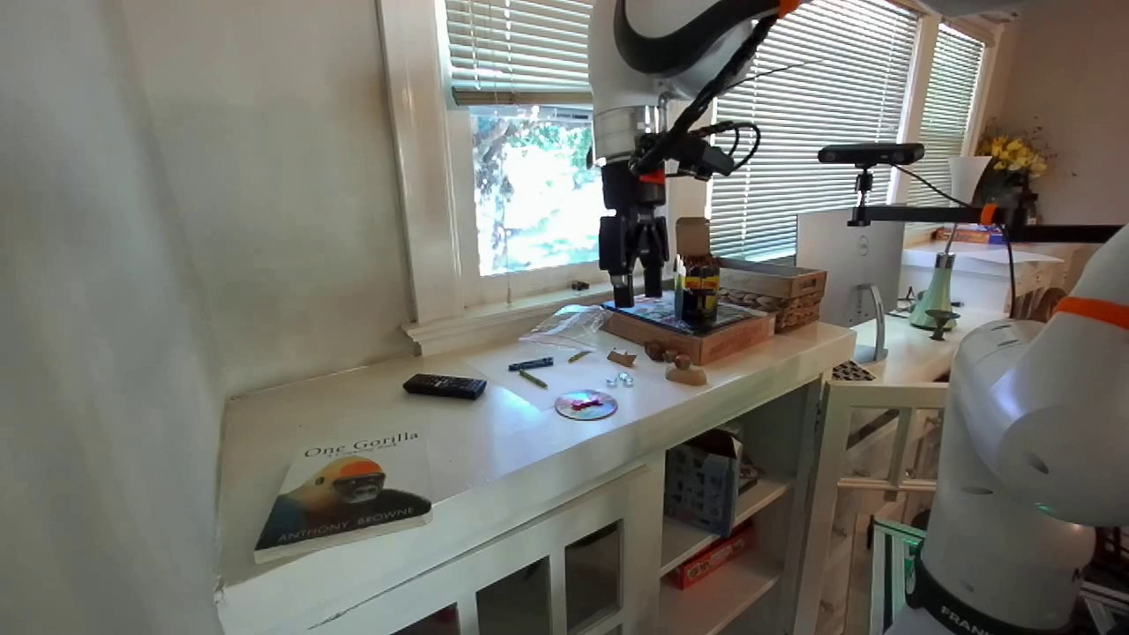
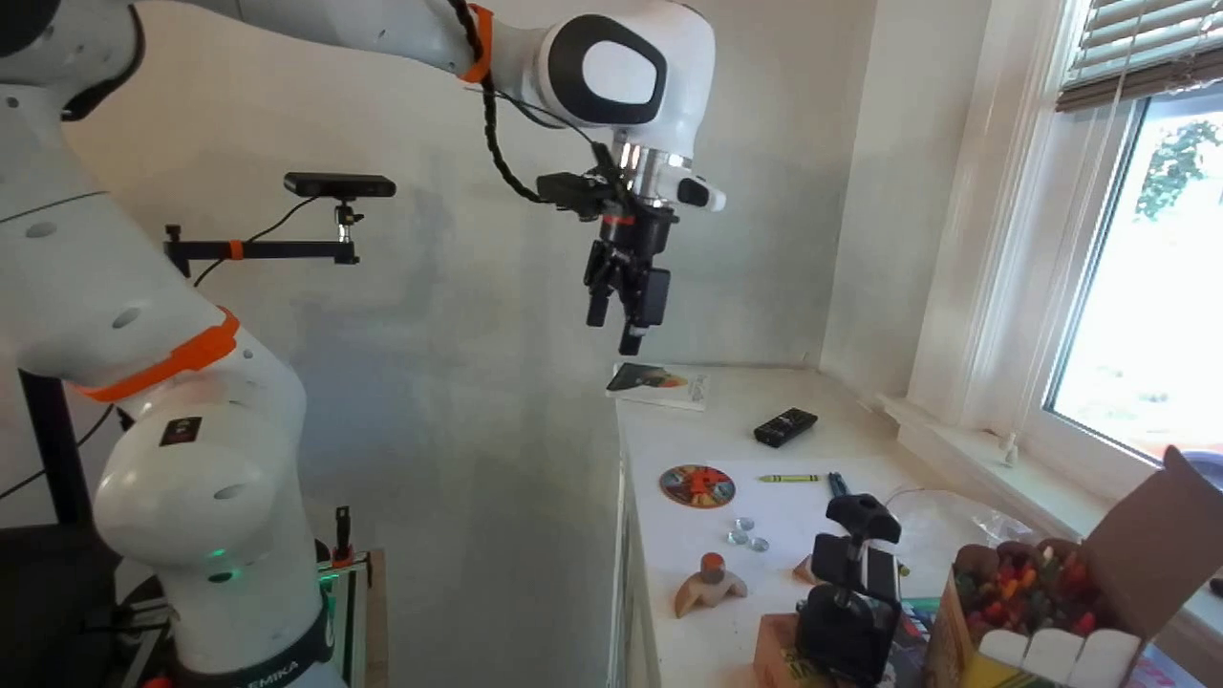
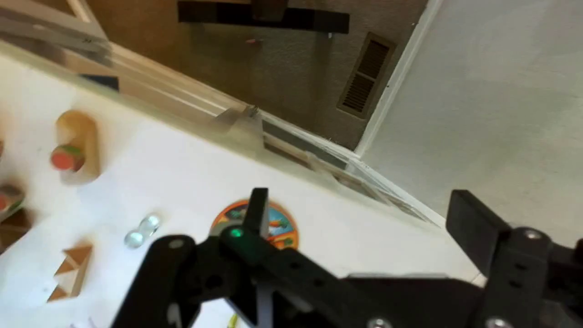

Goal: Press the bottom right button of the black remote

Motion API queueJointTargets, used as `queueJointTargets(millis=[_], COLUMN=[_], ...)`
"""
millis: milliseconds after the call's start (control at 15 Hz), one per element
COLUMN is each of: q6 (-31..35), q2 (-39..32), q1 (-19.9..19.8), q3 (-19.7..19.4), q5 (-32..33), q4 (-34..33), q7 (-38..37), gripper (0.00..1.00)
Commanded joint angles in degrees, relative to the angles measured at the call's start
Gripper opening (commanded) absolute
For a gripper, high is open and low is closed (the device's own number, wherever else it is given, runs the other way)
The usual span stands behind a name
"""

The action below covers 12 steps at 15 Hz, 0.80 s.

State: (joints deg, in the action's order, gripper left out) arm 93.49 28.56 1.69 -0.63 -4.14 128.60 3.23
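Observation:
The black remote (image 1: pixel 444 386) lies flat on the white countertop, between the book and the round disc. It also shows in an exterior view (image 2: pixel 785 427) toward the back of the counter. Its buttons are too small to tell apart. The remote does not show in the wrist view. My gripper (image 1: pixel 638 287) hangs in the air with its fingers pointing down, well above the counter and apart from the remote; it also shows in an exterior view (image 2: pixel 613 330). In the wrist view the fingers (image 3: pixel 360 196) are wide apart with nothing between them.
A book (image 1: pixel 353 494) lies near the wall. The disc (image 1: pixel 586 405), a green crayon (image 2: pixel 789 478), glass beads (image 2: pixel 745 532) and a wooden figure (image 2: pixel 711 585) lie on the counter. An open crayon box (image 2: pixel 1041 592) stands on a flat box. The window sill (image 1: pixel 512 319) borders the counter.

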Motion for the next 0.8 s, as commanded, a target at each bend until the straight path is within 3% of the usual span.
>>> queueJointTargets(millis=[0,400,467,533,733], q6=[-2.0,3.6,5.1,3.9,5.2], q2=[-10.9,-22.8,-24.1,-20.6,-23.9], q1=[-0.3,0.0,0.0,-0.5,-0.5], q3=[-2.1,-1.2,-0.9,-1.2,-0.5], q5=[5.7,9.2,9.9,7.9,8.7], q4=[-12.7,-23.3,-24.0,-21.1,-23.2], q7=[10.1,16.9,17.7,16.0,16.6], gripper=[1.00,1.00,1.00,1.00,1.00])
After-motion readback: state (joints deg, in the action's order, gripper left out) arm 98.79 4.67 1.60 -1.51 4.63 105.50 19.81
